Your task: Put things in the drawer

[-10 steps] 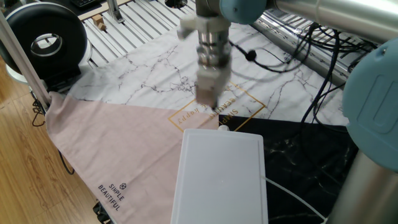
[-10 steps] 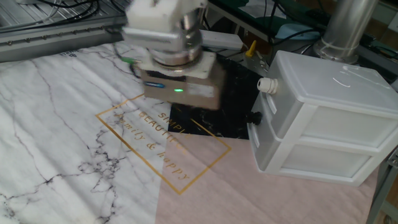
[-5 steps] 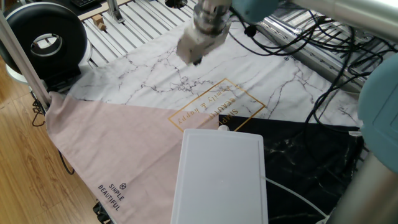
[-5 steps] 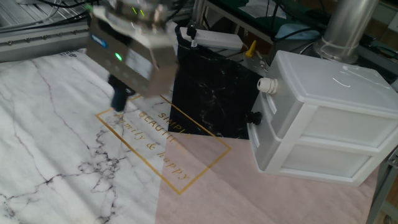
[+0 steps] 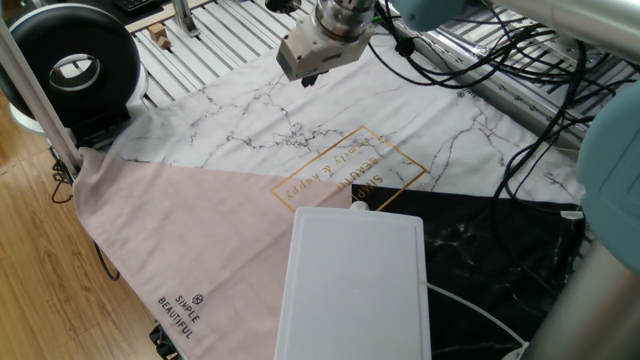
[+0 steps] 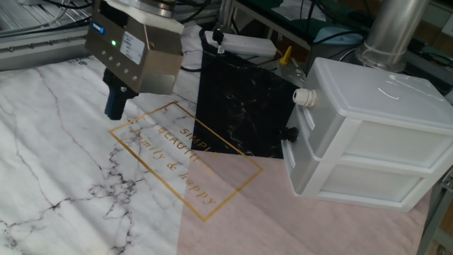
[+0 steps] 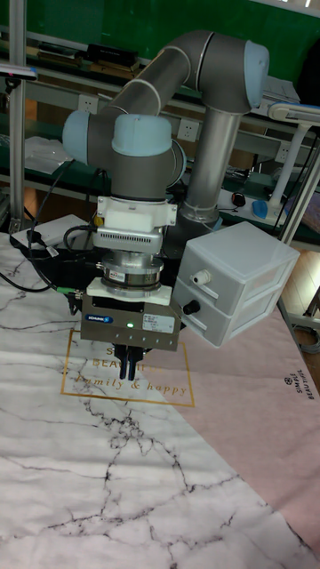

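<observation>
Hand [image 5: 308, 78] has moved from above the black marbled patch, where it stood a second ago, and now hangs above the white marbled part of the cloth [image 5: 250, 110], well apart from the drawer and clear of the surface.

Wooden cube: not positively located. Small light-brown pieces [image 5: 158, 37] lie on the slatted frame beyond the cloth's far edge, near the round black device [image 5: 70, 65]. They are too small to confirm as the cube. Nothing shows between the fingers. A cube has no long axis, and its facing cannot be read.

Hand state: in the tall fixed view the fingers [image 7: 133, 363] point down at a slant and sit close together over the gold-framed lettering [image 7: 124, 382]. I cannot tell whether they are fully closed.

Drawer: the white unit stands on the pink part of the cloth, with its long side running away from the lettering. Both fronts appear flush and closed, and the small dark knob [image 6: 288, 133] faces the black marbled patch [image 6: 241, 106].

Risks, as judgement:
- With both fronts closed, nothing can go in. A cube brought over now would meet a shut face.
- The knob is small, so an off-centre approach could slip off it or push the light unit across the cloth.
- The cloth is loose on the bench and may ruck under a dragged box.
- Cables [image 5: 480, 70] trail close behind the arm and could snag on a wide swing.
</observation>
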